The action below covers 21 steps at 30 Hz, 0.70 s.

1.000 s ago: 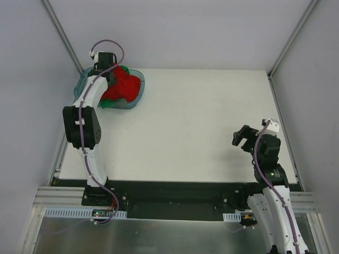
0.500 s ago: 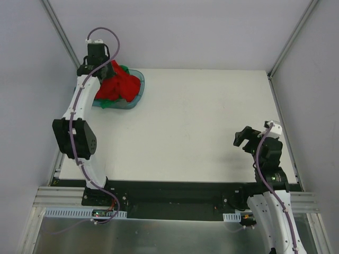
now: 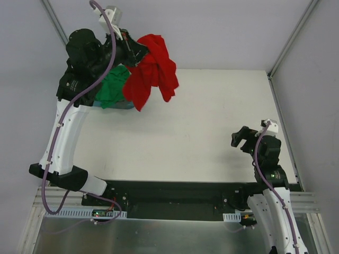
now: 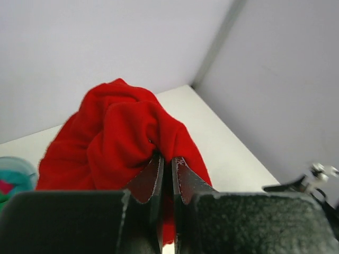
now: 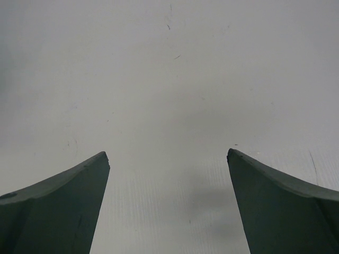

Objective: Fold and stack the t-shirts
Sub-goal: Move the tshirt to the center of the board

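The red t-shirt [image 3: 152,71] hangs bunched in the air above the table's far left corner, with my left gripper [image 3: 139,54] shut on a fold of it. In the left wrist view the red t-shirt [image 4: 122,137] billows beyond my left gripper [image 4: 167,159], whose jaws pinch the cloth. The green t-shirt [image 3: 112,87] lies crumpled in the basket below, partly hidden by the left arm. At the right my right gripper [image 3: 240,138] hovers open over bare table. The right wrist view shows my right gripper [image 5: 168,156] with nothing between its fingers.
A translucent blue-teal basket [image 3: 123,105] sits at the table's far left corner under the green shirt; its rim [image 4: 13,172] shows in the left wrist view. Grey walls with metal frame posts [image 3: 62,33] enclose the white table [image 3: 201,127].
My left gripper shut on the red t-shirt in the basket and lifted it high, swinging right. The green shirt stayed in the basket. The right arm barely moved.
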Each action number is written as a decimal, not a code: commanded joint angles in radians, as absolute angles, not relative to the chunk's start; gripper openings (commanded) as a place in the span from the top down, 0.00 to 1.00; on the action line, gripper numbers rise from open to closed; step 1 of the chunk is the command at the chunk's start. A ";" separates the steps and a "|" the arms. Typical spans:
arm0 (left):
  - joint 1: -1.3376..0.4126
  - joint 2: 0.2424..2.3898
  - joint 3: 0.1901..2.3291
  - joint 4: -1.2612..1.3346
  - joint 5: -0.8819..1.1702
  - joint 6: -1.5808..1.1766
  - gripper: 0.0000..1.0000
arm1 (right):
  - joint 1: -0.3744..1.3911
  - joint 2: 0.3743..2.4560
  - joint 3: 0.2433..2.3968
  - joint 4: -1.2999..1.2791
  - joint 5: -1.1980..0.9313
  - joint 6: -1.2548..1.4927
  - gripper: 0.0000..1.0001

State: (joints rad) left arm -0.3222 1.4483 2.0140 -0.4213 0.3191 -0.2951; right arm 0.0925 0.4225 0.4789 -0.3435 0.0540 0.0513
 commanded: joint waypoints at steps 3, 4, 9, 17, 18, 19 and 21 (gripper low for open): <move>-0.446 1.496 2.065 -0.362 0.512 -0.333 1.00 | 0.095 0.388 0.511 -0.302 0.021 0.051 0.04; -0.454 1.503 2.054 -0.362 0.532 -0.340 1.00 | 0.095 0.382 0.508 -0.301 0.026 0.051 0.04; -0.459 1.454 1.785 -0.359 0.461 -0.338 0.84 | 0.094 0.359 0.494 -0.310 0.086 0.067 0.04; -0.454 1.284 1.205 -0.351 -0.063 -0.478 0.01 | 0.095 0.434 0.503 -0.324 0.075 0.077 0.04; -0.453 1.257 1.150 -0.347 -0.087 -0.488 0.01 | 0.095 0.452 0.508 -0.325 0.068 0.080 0.04; -0.453 1.235 1.108 -0.344 -0.101 -0.500 0.01 | 0.095 0.472 0.509 -0.330 0.055 0.081 0.04; -0.453 1.204 1.033 -0.341 -0.078 -0.518 0.01 | 0.095 0.517 0.522 -0.336 0.014 0.084 0.04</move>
State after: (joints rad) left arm -0.4564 1.3441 1.1248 -0.3843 0.0338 -0.4442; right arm 0.0925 0.4500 0.4789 -0.3420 0.0662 0.0669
